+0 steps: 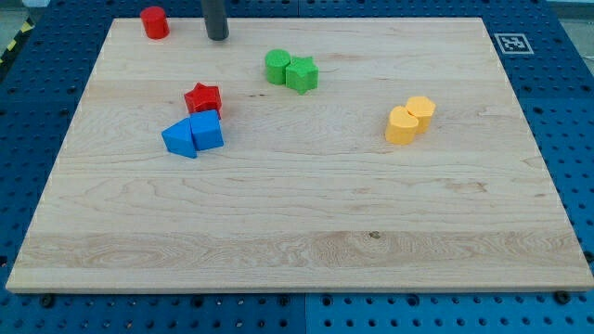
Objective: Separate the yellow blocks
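My tip (217, 37) is moving at the bench's (306, 232) top edge, well apart from the touching yellow blocks (409, 121), which are awaiting separation. There is no hand here, only a rod holding nothing.

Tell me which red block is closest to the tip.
The red cylinder at the board's top left, just left of my tip. The red star sits farther down, touching the blue blocks.

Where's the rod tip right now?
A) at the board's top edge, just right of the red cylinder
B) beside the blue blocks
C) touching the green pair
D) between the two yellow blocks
A: my tip is at the view's top, just right of the red cylinder, far from the two touching yellow blocks.
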Controlling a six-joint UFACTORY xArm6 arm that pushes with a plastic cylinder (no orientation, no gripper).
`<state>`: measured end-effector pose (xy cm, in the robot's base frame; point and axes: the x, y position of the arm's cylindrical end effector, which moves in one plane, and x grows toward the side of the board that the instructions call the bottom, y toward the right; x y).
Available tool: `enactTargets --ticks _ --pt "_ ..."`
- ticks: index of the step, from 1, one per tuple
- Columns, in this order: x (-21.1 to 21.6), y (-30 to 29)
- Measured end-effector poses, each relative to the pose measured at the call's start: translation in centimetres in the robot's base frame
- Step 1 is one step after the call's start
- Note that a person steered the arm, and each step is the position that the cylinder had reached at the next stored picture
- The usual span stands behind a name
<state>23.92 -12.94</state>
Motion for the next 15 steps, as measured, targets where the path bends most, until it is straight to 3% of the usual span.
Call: enactTargets --ticks 3,6,8,13,15 --pt "11.6 2.3" --pt "20.6 19.6" --pt "21.0 28.9" --pt "18.3 27.8" --pt "19.4 26.9"
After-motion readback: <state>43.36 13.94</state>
